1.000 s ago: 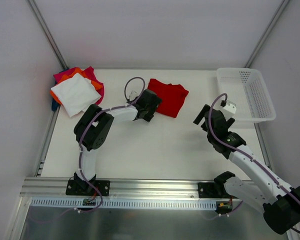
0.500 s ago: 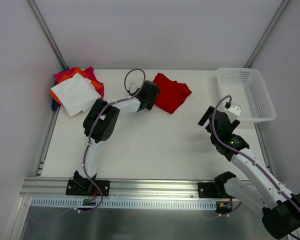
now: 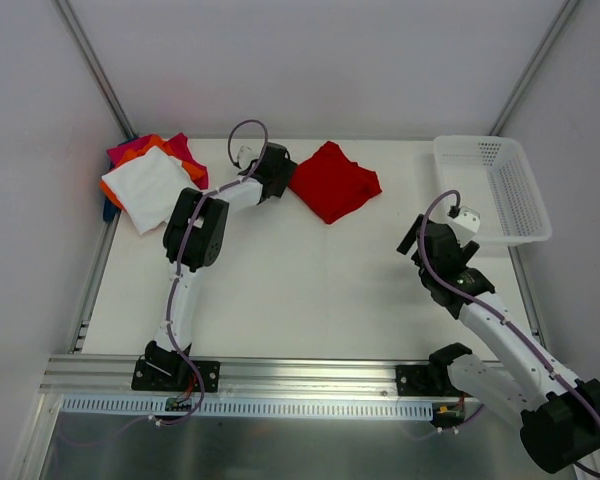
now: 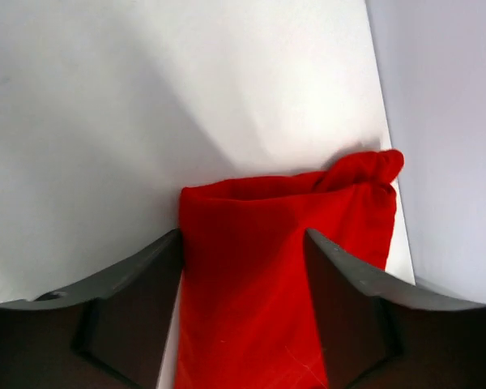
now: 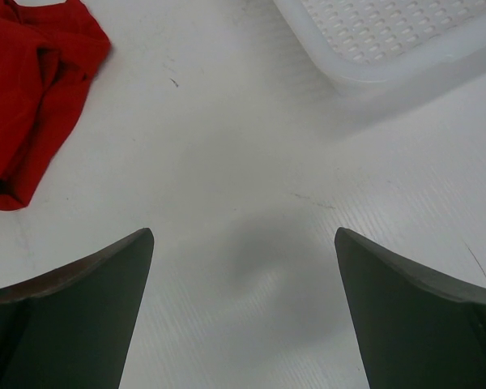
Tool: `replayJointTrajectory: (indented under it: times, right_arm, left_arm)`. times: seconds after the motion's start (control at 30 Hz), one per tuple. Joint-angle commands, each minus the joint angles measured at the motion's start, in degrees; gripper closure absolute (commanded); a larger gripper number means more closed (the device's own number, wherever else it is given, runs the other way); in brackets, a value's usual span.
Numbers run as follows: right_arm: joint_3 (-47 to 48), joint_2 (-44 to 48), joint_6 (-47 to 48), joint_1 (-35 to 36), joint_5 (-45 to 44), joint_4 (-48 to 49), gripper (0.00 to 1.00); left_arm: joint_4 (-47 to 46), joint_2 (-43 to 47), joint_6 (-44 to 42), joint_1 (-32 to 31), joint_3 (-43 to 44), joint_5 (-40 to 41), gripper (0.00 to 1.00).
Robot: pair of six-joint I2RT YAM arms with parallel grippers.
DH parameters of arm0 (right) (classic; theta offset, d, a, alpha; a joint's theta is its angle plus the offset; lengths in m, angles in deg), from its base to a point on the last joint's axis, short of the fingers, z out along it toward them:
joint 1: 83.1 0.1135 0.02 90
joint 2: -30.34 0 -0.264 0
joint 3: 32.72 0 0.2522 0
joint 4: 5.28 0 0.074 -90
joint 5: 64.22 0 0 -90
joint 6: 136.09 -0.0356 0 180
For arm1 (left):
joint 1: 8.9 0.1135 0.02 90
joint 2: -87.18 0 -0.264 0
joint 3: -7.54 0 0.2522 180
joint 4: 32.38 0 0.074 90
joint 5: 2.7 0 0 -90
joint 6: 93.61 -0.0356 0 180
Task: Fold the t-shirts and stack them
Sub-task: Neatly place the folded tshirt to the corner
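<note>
My left claw (image 4: 241, 239) reaches to the far middle of the worktop (image 3: 310, 290), where the red t-shirt (image 3: 332, 180) lies bunched into a rough diamond close to the far edge. Its fingers stand partly apart with the shirt's near-left edge filling the gap between them. I cannot tell whether they pinch the cloth or only flank it.

Left of that arm, in the far-left corner, sits the folded stack: the white t-shirt (image 3: 150, 188) on top, the orange t-shirt (image 3: 140, 150) and the magenta t-shirt (image 3: 183, 146) peeking out behind it, and a sliver of the blue t-shirt (image 3: 109, 212) at the worktop's left edge.

My right claw (image 5: 243, 232) is spread wide and holds nothing. It hangs over bare worktop between the red shirt's right hem and the corner of the white basket (image 3: 500, 238), well apart from the shirt but close to the basket. The basket sits against the far-right edge. A broad bare stretch runs across the middle and the near side of the worktop.
</note>
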Motion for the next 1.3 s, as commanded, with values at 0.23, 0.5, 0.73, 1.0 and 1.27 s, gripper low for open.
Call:
replayJointTrajectory:
  times: [0.23,0.5,0.73,1.0,1.27]
  right_arm:
    - [0.44,-2.39,0.10,-0.67,0.50,1.30,0.01]
    - [-0.26,-4.84,-1.22,-0.76,2.08,3.32,0.01]
    - [0.01,-6.43,-1.93,-0.76,2.87,3.50,0.01]
    - [-0.26,-6.08,-1.31,-1.02,1.38,3.41,0.01]
    - [0.27,-8.01,-1.22,-1.99,1.64,3.76,0.00]
  left_arm:
    - [0.99,4.47,-5.80,-2.79,-7.75,-5.42,0.01]
    - [0.72,18.89,-10.66,-4.11,-17.78,-2.94,0.01]
    - [-0.68,16.64,-8.46,-5.87,-20.00,-2.76,0.01]
    - [-2.79,8.19,-6.62,-7.02,-13.32,-4.35,0.01]
    - [-3.93,-2.27,-5.47,-7.28,-1.46,-5.14,0.09]
